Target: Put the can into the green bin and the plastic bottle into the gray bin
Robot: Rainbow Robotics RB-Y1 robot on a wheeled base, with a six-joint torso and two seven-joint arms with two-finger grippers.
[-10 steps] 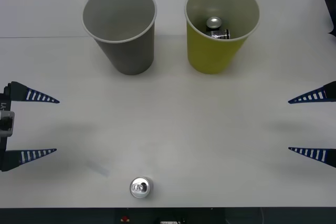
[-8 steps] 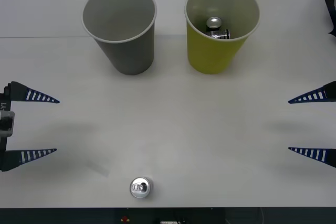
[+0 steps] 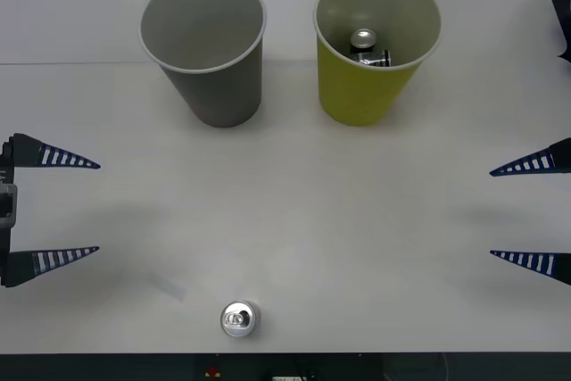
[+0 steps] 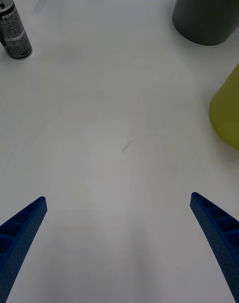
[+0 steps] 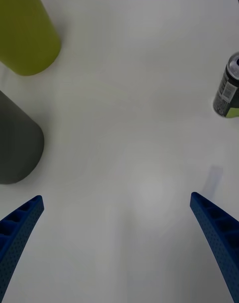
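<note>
Upright Pepsi can near the table's front edge: likely light, slick, dentable; grip mid-body. Left gripper and right gripper both spread wide, empty.

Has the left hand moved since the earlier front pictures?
Yes. The left hand has shifted slightly toward the gray bin, away from the can, which stands where it did; its fingers are open.

Robot test lab, bare white table, gray bin and green bin staged ahead of grippers
</note>
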